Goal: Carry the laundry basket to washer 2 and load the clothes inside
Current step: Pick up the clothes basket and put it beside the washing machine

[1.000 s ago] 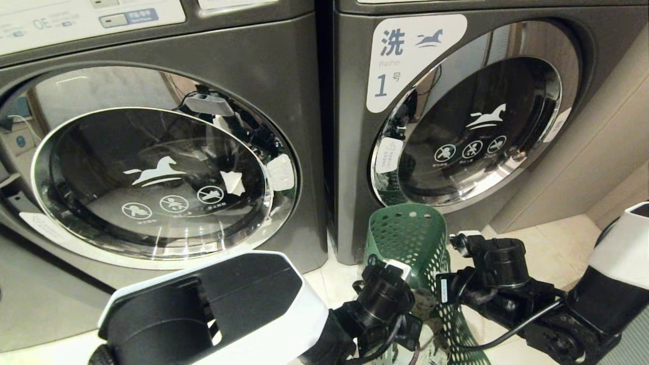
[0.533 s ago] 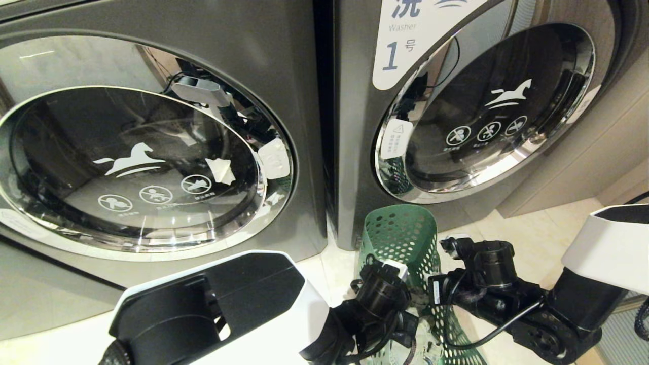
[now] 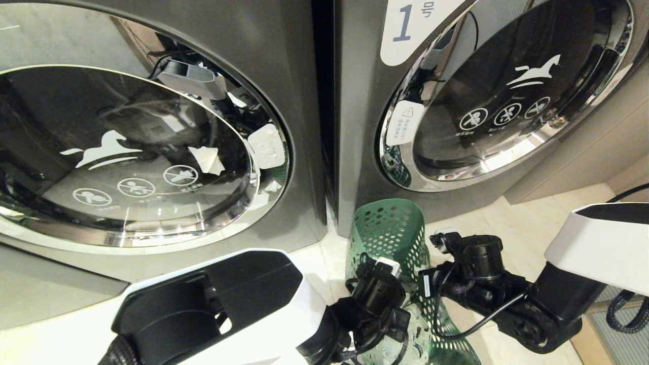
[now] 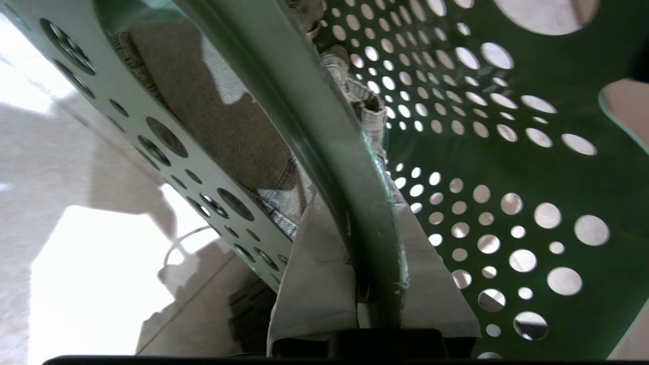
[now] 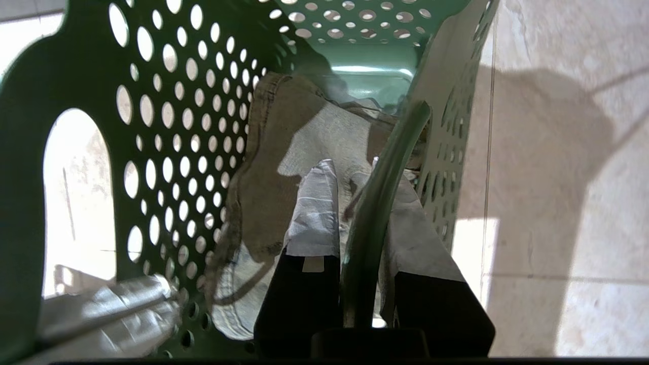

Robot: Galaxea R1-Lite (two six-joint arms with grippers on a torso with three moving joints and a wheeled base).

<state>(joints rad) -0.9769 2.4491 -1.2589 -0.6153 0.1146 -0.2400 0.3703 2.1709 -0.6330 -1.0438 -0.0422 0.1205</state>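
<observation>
The green perforated laundry basket [image 3: 389, 237] hangs over the pale floor in front of the gap between two dark grey washers. My left gripper [image 4: 355, 203] is shut on the basket's rim [image 4: 329, 126], with one finger inside and one outside. On the opposite rim [image 5: 395, 152] my right gripper [image 5: 352, 177] is shut the same way. The clothes [image 5: 284, 152], a grey-beige denim garment, lie inside the basket. The left washer [image 3: 284, 61] has its round glass door shut. Its label is out of view, so I cannot tell whether it is washer 2.
The right-hand washer [image 3: 362, 152] carries a white label with "1" [image 3: 405, 30], and its door is shut. A beige panel [image 3: 598, 147] stands right of it. Pale tiled floor [image 3: 512, 223] lies under the basket. A coiled cable [image 3: 628, 309] hangs at the far right.
The head view has tipped downward, so the washers have slid up in the picture. The basket and both arms have moved slightly together, and both grips are unchanged.
</observation>
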